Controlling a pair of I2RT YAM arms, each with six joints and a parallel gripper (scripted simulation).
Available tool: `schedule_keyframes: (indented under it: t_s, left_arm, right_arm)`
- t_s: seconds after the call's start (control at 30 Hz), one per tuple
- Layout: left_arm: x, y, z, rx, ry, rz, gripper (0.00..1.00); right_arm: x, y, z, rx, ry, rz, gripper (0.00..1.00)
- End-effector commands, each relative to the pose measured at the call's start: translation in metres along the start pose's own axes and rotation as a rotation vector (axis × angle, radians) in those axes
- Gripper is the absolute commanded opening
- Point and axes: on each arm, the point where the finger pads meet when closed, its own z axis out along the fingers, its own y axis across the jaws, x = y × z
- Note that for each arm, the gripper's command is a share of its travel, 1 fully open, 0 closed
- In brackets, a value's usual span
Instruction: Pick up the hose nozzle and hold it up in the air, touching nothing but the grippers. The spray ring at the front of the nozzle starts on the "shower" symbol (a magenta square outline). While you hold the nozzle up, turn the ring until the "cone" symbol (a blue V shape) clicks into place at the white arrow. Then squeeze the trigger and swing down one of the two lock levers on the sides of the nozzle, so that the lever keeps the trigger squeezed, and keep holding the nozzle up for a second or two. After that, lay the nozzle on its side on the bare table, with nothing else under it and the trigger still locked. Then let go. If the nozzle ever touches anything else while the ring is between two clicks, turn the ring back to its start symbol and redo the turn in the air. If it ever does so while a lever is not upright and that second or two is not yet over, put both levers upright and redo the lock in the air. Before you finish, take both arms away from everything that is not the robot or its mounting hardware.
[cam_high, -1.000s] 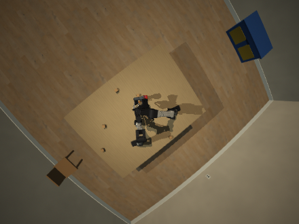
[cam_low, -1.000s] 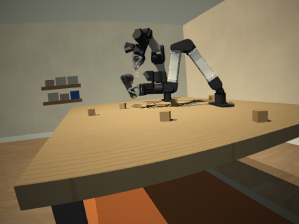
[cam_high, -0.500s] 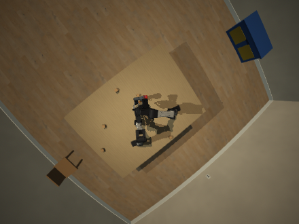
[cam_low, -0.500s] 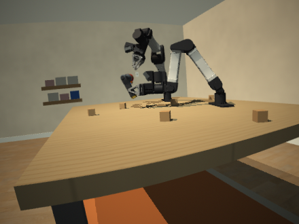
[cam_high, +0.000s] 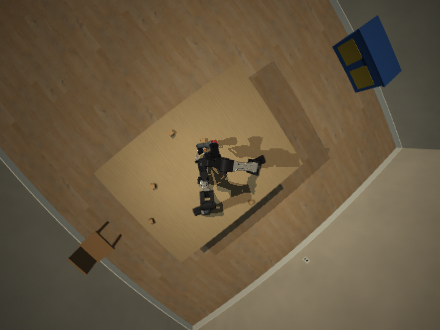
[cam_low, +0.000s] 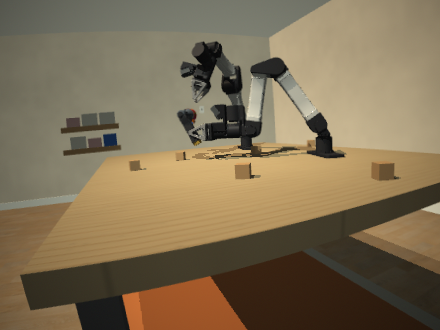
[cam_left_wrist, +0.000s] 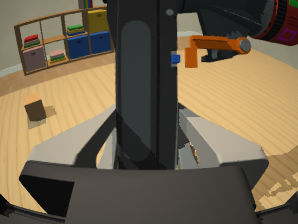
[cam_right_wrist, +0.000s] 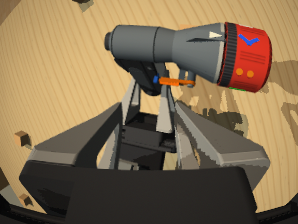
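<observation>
The hose nozzle (cam_low: 187, 120) (cam_left_wrist: 235, 20) (cam_right_wrist: 195, 47) is in the air above the table. My left gripper (cam_low: 196, 136) (cam_left_wrist: 147, 110) is shut on its dark handle (cam_left_wrist: 137, 75). The red spray ring (cam_left_wrist: 289, 25) (cam_right_wrist: 256, 62) has its blue V (cam_right_wrist: 248, 40) about in line with the white arrow (cam_right_wrist: 215, 35); I cannot tell whether it is clicked in. An orange lever (cam_left_wrist: 217, 43) (cam_right_wrist: 172, 81) lies roughly along the body, its bent end just short of a blue tab (cam_left_wrist: 175, 59) on the handle. The trigger is mostly hidden. My right gripper (cam_low: 198, 98) (cam_right_wrist: 148, 110) is partly open and empty, above the nozzle.
Several small wooden blocks stand on the table (cam_low: 165, 210), such as one block (cam_low: 243, 171) and another block (cam_low: 383, 171). One block (cam_left_wrist: 35, 107) shows in the left wrist view. The two arms are close together around the nozzle.
</observation>
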Motion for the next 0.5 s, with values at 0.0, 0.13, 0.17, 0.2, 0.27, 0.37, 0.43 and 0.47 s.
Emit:
schedule_keyframes:
  t_s: [0.0, 0.13, 0.17, 0.2, 0.27, 0.37, 0.43, 0.47]
  left_arm:
    - [-0.057, 0.000, 0.006, -0.009, -0.168, -0.025, 0.36]
    - [-0.057, 0.001, 0.006, -0.010, -0.168, -0.024, 0.36]
    - [-0.057, 0.001, 0.006, -0.010, -0.168, -0.024, 0.36]
    - [-0.057, 0.001, 0.006, -0.011, -0.168, -0.024, 0.36]
    - [-0.057, 0.001, 0.006, -0.011, -0.168, -0.024, 0.36]
    - [-0.057, 0.001, 0.006, -0.011, -0.168, -0.024, 0.36]
    - [-0.057, 0.002, 0.006, -0.012, -0.168, -0.024, 0.36]
    - [-0.057, 0.002, 0.006, -0.012, -0.168, -0.024, 0.36]
  right_arm:
    - [-0.021, 0.002, -0.010, -0.077, -0.028, -0.005, 0.37]
    - [-0.035, -0.002, -0.013, -0.105, -0.046, -0.006, 0.37]
    - [-0.039, -0.003, -0.013, -0.111, -0.051, -0.006, 0.37]
    - [-0.042, -0.004, -0.014, -0.117, -0.057, -0.007, 0.37]
    - [-0.050, -0.006, -0.015, -0.132, -0.070, -0.008, 0.37]
    - [-0.054, -0.007, -0.016, -0.138, -0.076, -0.009, 0.37]
    - [-0.062, -0.010, -0.018, -0.152, -0.092, -0.007, 0.37]
    - [-0.068, -0.012, -0.019, -0.162, -0.103, -0.010, 0.37]
